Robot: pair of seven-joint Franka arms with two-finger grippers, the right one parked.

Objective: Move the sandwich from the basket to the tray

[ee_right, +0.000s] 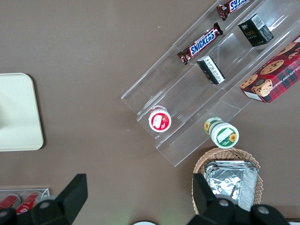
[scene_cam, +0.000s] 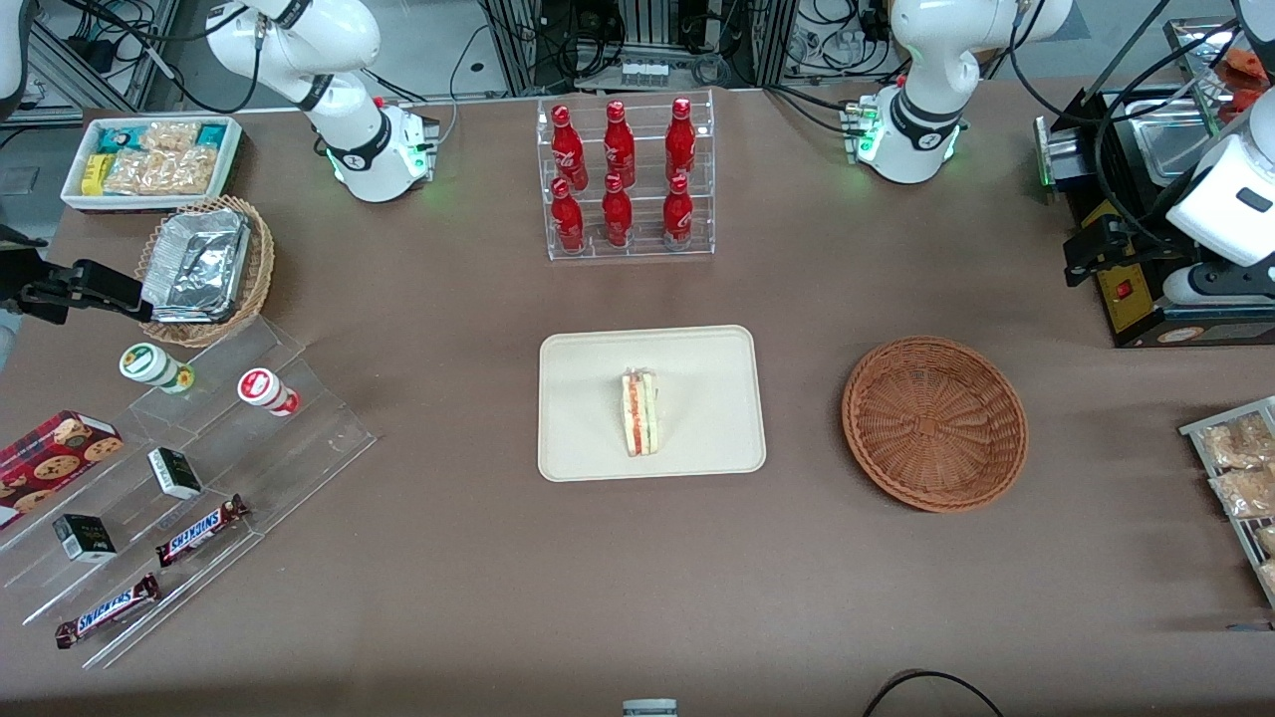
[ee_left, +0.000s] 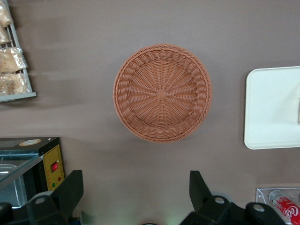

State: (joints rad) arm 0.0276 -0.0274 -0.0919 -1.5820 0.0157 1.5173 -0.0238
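Sandwich [scene_cam: 639,413] lies on the tray [scene_cam: 588,438]; the basket [scene_cam: 934,423] sits beside it, with the released tool [ee_left: 136,192] high above.

The sandwich [scene_cam: 639,412] lies on the tray [scene_cam: 588,428], with the basket [scene_cam: 934,423] beside the tray toward the working arm's end of the table. The gripper [ee_left: 136,194] hangs high above the basket, its fingers spread wide. The bottle rack [scene_cam: 626,179] stands farther from the front camera than the tray.

Even, bright overhead light; soft faint shadows on the worktop [scene_cam: 478,597], mild glare on the foil containers [scene_cam: 196,261], focus sharp throughout.
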